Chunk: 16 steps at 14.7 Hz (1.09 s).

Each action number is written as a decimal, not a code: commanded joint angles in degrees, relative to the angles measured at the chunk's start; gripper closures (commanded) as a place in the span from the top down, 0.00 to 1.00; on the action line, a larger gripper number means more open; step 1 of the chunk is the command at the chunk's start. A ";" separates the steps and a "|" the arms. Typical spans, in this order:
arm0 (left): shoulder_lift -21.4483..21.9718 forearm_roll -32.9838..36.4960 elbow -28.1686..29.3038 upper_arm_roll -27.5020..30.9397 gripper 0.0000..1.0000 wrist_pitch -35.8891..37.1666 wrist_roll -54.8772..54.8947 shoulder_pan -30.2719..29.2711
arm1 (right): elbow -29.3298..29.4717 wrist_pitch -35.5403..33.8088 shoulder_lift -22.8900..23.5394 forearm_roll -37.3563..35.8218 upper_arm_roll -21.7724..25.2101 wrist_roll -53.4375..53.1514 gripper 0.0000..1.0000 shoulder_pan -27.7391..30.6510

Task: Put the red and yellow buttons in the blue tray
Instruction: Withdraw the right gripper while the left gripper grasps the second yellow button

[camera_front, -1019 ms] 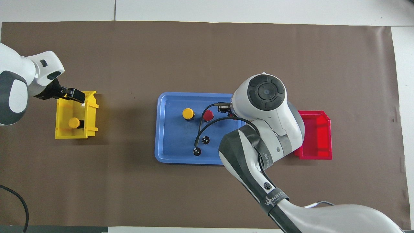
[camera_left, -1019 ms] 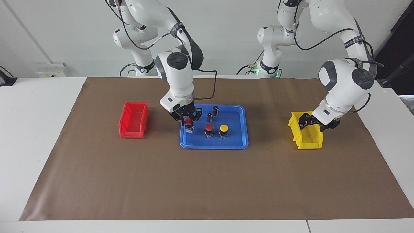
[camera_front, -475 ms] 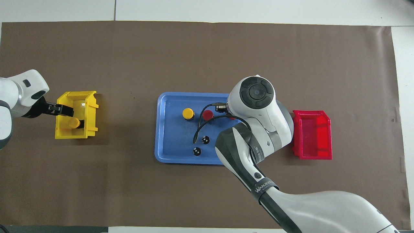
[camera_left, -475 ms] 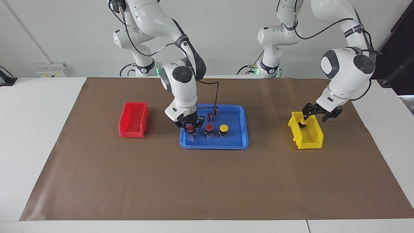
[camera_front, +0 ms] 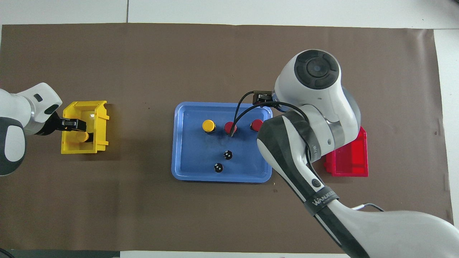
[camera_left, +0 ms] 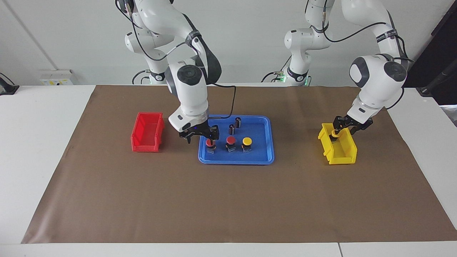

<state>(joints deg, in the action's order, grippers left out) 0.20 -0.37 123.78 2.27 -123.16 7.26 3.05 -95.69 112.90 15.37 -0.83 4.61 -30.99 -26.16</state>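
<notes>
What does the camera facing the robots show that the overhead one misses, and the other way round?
Facing view only: the right arm's jaws, open over the end of the shallow blue plastic tray; overhead, the arm hides them. Overhead view only: the pale dots on top of the two small dark cylinders. Both: two red-capped push buttons and a yellow-capped push button in the tray, and another yellow-capped button in the small yellow plastic bin.

The right arm (camera_front: 315, 118) hides part of the red bin (camera_front: 353, 157).
</notes>
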 commanded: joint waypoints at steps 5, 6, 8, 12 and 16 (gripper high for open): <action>2.35 1.33 4.10 0.28 0.57 -3.05 -1.11 0.38 | 5.42 -17.78 -10.97 -0.14 -0.66 11.65 1.00 15.16; 2.35 1.33 4.10 0.28 0.56 -2.96 -1.11 0.20 | 6.12 -19.98 -12.11 -0.14 -0.57 13.40 1.00 16.74; 2.35 1.33 4.10 0.28 0.56 -2.96 -1.11 0.02 | 7.09 -24.03 -14.48 0.04 -0.57 18.14 1.00 19.64; 3.05 1.33 6.03 0.28 0.56 -4.36 -1.28 0.02 | 3.25 -22.22 -16.86 -0.67 -0.48 23.42 1.00 22.73; 3.06 1.33 7.09 0.28 0.57 -4.89 -1.55 0.02 | 1.20 -24.65 -17.92 -1.89 -0.48 29.23 1.00 26.60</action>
<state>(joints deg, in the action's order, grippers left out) 1.09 -0.36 127.97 2.50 -126.40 6.80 3.28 -92.76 88.82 -0.61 -1.57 4.91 -4.32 -1.54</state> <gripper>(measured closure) 0.427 0.000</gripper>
